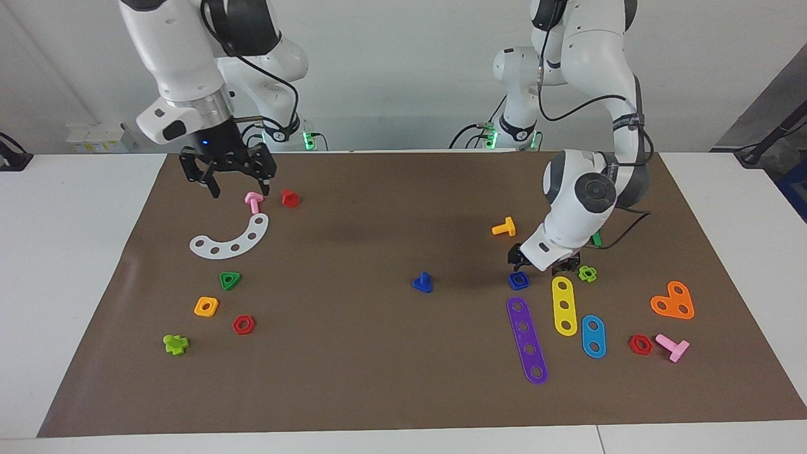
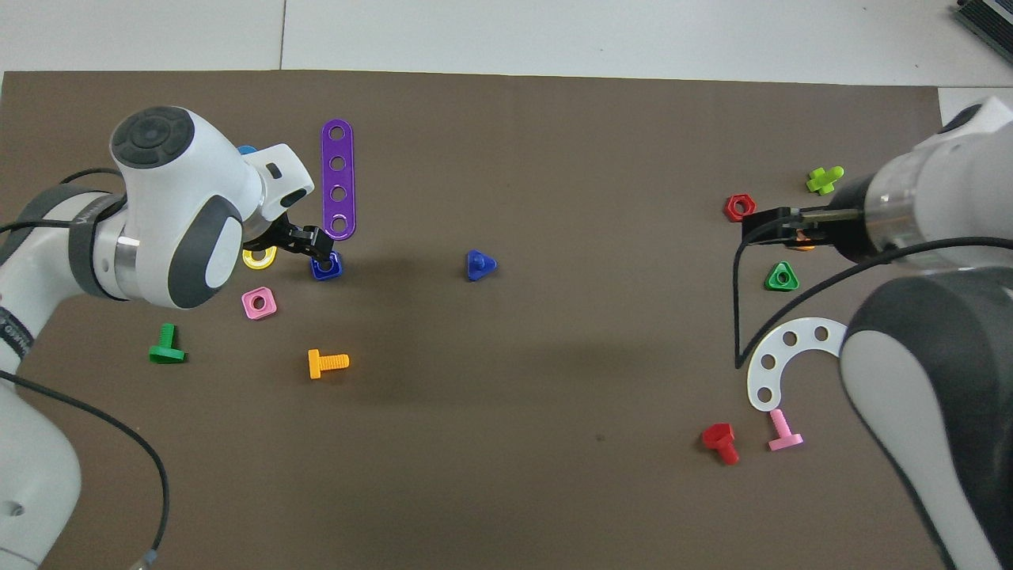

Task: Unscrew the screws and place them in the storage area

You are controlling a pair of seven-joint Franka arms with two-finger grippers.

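The screw, a dark-blue bolt with a triangular head (image 1: 423, 283) (image 2: 479, 265), stands head down in the middle of the brown mat with no gripper touching it. My left gripper (image 1: 538, 263) (image 2: 305, 241) hangs open just above a blue square nut (image 1: 519, 281) (image 2: 326, 267) that lies free on the mat beside the end of the purple strip (image 1: 527, 340). Loose bolts and nuts lie around it on this unmarked stretch of mat, the storage area (image 1: 466, 252). My right gripper (image 1: 239, 188) is open and empty, high over the mat.
An orange bolt (image 1: 504, 227), a pink nut (image 2: 259, 302), and yellow (image 1: 563, 305) and blue strips lie around the left gripper. At the right arm's end are a white curved plate (image 1: 232, 237), a red bolt (image 1: 289, 198) and several coloured nuts.
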